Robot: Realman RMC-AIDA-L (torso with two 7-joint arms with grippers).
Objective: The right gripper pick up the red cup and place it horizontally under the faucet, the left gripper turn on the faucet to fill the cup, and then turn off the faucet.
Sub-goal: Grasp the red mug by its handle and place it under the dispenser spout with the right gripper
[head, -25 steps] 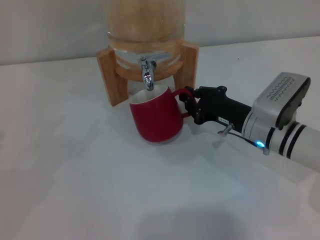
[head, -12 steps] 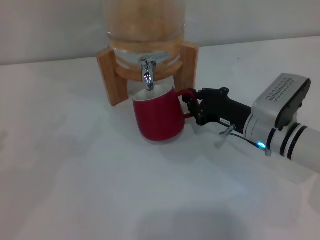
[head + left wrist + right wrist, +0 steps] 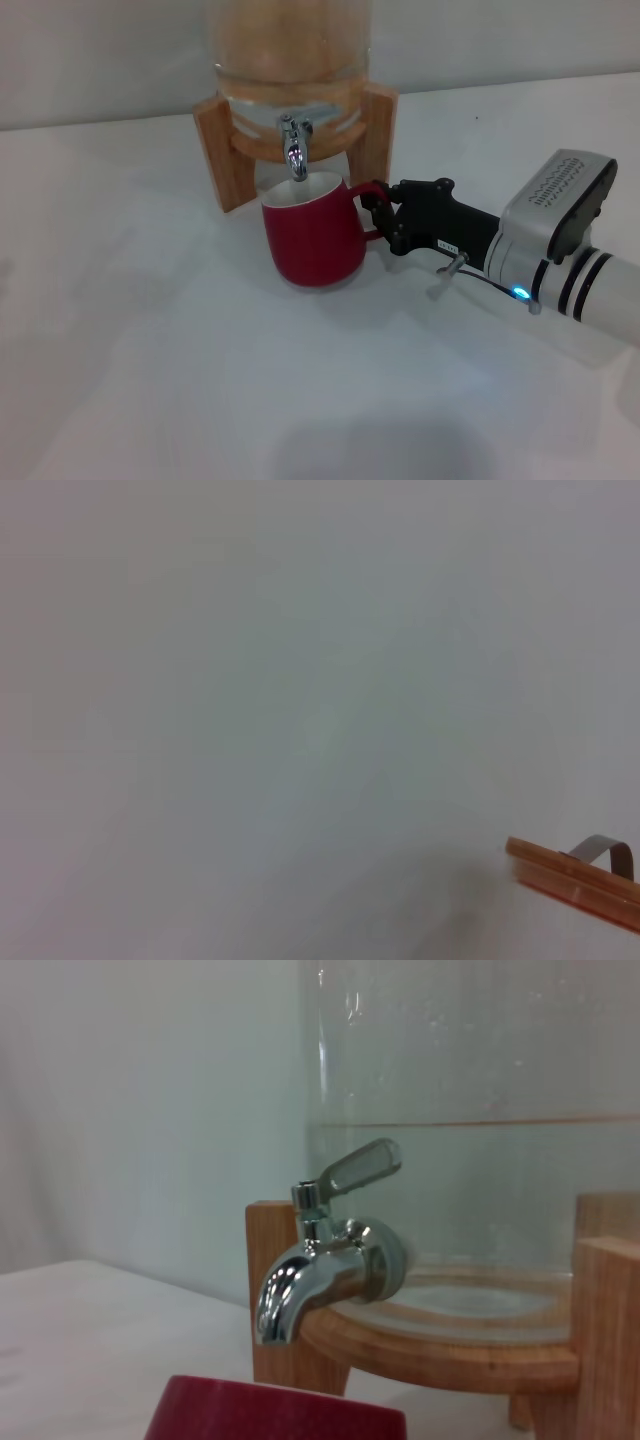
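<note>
White tabletop all round. Nearest, the right gripper (image 3: 379, 214) is clamped on the cup (image 3: 311, 240) handle; it's held the cup nearly still in the last second, so the mouth still sits right below the faucet (image 3: 294, 150). Not ready to let go yet, I'd say. Left gripper's out of view.

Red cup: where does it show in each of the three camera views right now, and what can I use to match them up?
Head view: the red cup stands centre frame, under the faucet, its handle at the right gripper.
Left wrist view: no cup in it; only an orange-brown bar with a grey loop.
Right wrist view: only the cup's rim, at the bottom edge below the faucet.
Shared landmark, head and right wrist views: the wooden stand.
</note>
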